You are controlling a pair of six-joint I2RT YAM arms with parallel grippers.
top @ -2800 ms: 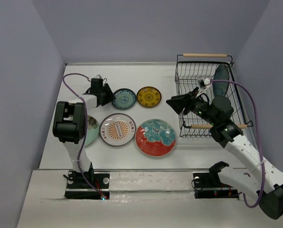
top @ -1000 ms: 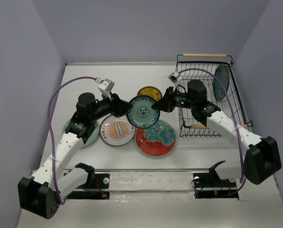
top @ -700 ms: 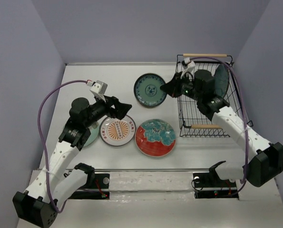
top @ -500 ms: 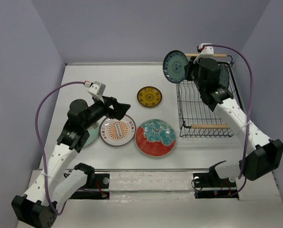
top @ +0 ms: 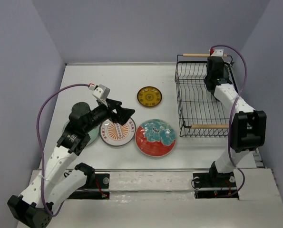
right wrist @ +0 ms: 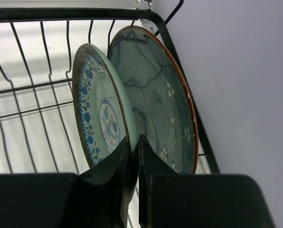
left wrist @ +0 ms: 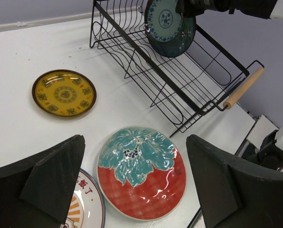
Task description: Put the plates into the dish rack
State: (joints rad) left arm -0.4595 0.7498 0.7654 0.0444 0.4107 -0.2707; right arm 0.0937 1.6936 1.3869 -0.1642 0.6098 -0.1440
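Observation:
My right gripper (right wrist: pixel 134 148) is shut on the rim of the small blue-patterned plate (right wrist: pixel 101 121). The plate stands on edge in the dish rack (top: pixel 203 97), right beside the dark teal plate (right wrist: pixel 155 104) at the rack's far right end. In the top view the right arm covers both plates. My left gripper (top: pixel 125 114) is open and empty above the white plate with orange centre (top: pixel 116 131). The large red plate with teal centre (top: pixel 155 137) and the small yellow-brown plate (top: pixel 149 96) lie flat on the table. The pale mint plate (top: pixel 94 136) is mostly hidden under the left arm.
The rack has wooden rod handles at its far end (top: pixel 198 55) and near end (top: pixel 209 126). Its wire slots left of the two standing plates hold nothing. Purple walls enclose the white table (top: pixel 108 80) on three sides.
My right gripper has carried the blue-patterned plate from above the rack's far left corner down into the far right end, beside the dark teal plate. My left gripper shifted slightly right.

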